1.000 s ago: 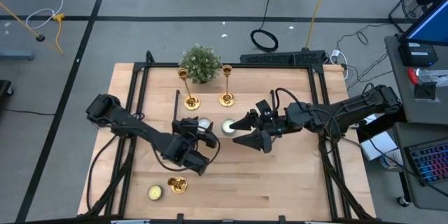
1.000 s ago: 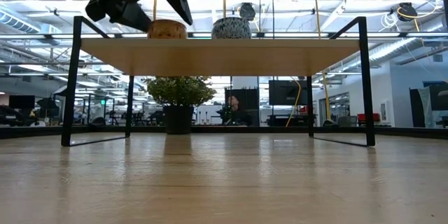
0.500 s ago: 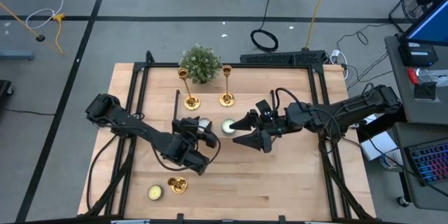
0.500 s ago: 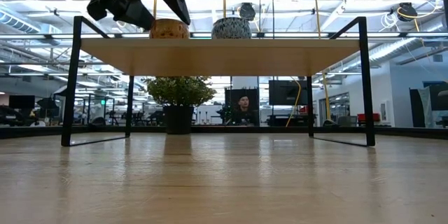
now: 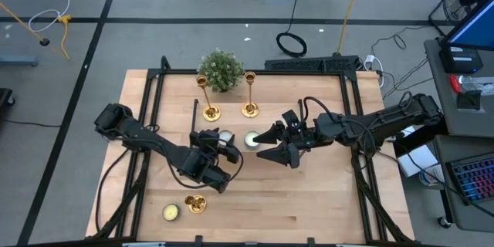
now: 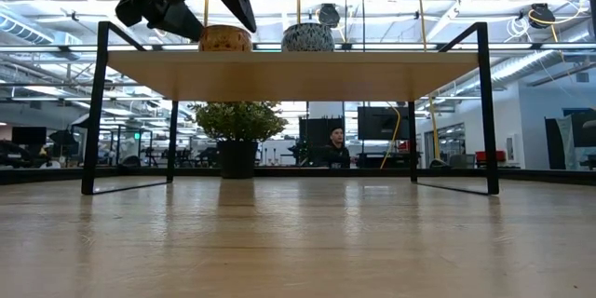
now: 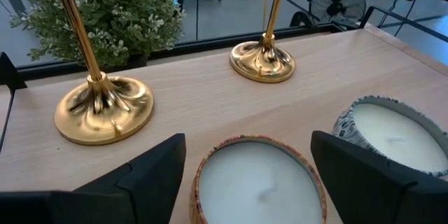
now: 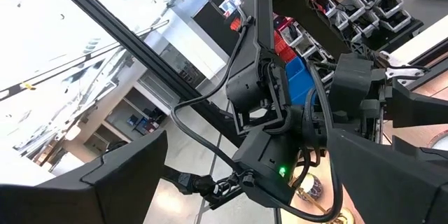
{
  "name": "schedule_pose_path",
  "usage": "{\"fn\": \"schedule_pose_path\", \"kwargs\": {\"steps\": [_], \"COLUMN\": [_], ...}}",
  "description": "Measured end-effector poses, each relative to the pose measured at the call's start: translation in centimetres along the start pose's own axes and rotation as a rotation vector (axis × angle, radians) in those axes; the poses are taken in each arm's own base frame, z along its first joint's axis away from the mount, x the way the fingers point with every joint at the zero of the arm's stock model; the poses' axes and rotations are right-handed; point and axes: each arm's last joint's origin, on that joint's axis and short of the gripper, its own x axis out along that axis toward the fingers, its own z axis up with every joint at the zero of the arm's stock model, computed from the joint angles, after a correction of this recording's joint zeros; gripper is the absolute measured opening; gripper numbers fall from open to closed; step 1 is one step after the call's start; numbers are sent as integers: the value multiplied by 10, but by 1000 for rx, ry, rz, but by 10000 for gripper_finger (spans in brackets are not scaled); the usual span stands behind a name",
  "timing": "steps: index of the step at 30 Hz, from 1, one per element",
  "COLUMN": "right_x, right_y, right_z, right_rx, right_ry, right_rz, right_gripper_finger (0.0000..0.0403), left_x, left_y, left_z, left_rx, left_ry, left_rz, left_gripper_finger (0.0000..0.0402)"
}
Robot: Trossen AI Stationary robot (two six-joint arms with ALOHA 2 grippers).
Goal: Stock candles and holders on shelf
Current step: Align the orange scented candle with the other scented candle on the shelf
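Note:
On the shelf [image 5: 309, 100] two gold holders [image 7: 105, 108] [image 7: 262, 59] stand upright on their round bases, with two candles nearer. My left gripper [image 7: 248, 147] is open. Its fingers stand on either side of the brown-rimmed white candle [image 7: 259, 182], which sits on its flat bottom on the shelf. The patterned pale candle [image 7: 392, 136] sits right beside it. My right gripper [image 5: 266, 143] hangs open above the shelf just right of that pale candle [image 5: 252, 140], holding nothing. A third holder [image 5: 195, 204] stands on the table beside a yellowish candle [image 5: 171, 213].
A small green plant [image 5: 221, 69] stands behind the shelf's far edge, close to the two upright holders. The shelf's black legs [image 6: 98, 112] [image 6: 486, 112] rise from the tabletop. The shelf's right half is bare wood. A person shows in the room beyond [image 6: 335, 144].
My left gripper's fingers stayed about the same width apart around the brown-rimmed candle. Both arms have kept their places.

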Motion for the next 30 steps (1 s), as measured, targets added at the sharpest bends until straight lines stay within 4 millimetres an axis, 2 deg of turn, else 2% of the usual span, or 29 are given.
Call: {"fn": "schedule_pose_path", "kwargs": {"steps": [7, 14, 19, 24, 30], "right_x": [0, 0, 0, 0, 0], "right_y": [0, 0, 0, 0, 0], "right_z": [0, 0, 0, 0, 0], "right_rx": [7, 4, 1, 3, 3], "right_ry": [0, 0, 0, -1, -1], "right_rz": [0, -1, -2, -2, -3], "right_gripper_finger": [389, 389, 389, 389, 389], "left_x": [-2, -7, -12, -16, -14], "left_y": [1, 8, 13, 11, -1], "left_z": [6, 28, 43, 56, 65], "left_rx": [3, 20, -32, -29, 30], "left_ry": [6, -5, 1, 51, 140], "left_rz": [-4, -12, -36, -109, -253], "left_gripper_finger": [343, 346, 344, 306, 211]}}
